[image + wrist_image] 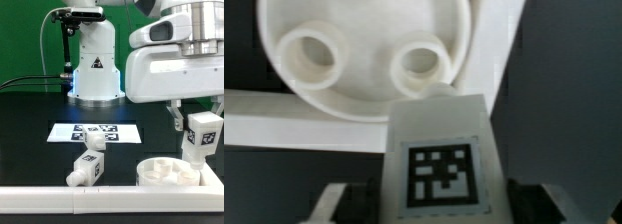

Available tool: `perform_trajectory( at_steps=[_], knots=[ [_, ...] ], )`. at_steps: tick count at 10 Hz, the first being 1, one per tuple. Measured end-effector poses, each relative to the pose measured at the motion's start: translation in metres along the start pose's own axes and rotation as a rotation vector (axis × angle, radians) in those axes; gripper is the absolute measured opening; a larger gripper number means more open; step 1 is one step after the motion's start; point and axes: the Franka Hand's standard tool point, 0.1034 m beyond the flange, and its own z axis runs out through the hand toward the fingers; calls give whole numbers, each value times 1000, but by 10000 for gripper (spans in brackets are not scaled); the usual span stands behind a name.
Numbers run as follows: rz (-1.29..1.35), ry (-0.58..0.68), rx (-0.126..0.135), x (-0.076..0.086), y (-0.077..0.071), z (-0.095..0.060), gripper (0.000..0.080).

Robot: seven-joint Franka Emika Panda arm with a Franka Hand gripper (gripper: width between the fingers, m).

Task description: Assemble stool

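My gripper (203, 122) is shut on a white stool leg (202, 137) with a black-and-white tag and holds it just above the round seat (170, 172), which lies on the table with its holes facing up, at the exterior view's right. In the wrist view the leg (441, 150) fills the space between my fingers (335, 205), and its tip points at the seat (367, 55) close to one of the seat's two visible sockets (422, 62). Another leg (88, 167) lies on the table at the exterior view's left of the seat.
The marker board (96, 131) lies flat in the middle of the black table. A white rail (70, 198) runs along the front edge, right in front of the seat. The robot's base (95, 62) stands behind the marker board.
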Motion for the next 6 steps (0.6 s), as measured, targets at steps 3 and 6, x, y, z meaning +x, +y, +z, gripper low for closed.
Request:
perform_trajectory(
  at_steps=[3,6],
  knots=[
    [-1,-5,0,-4,5,7,338],
    [-2,-8,-3,-5,13,9,337]
  ],
)
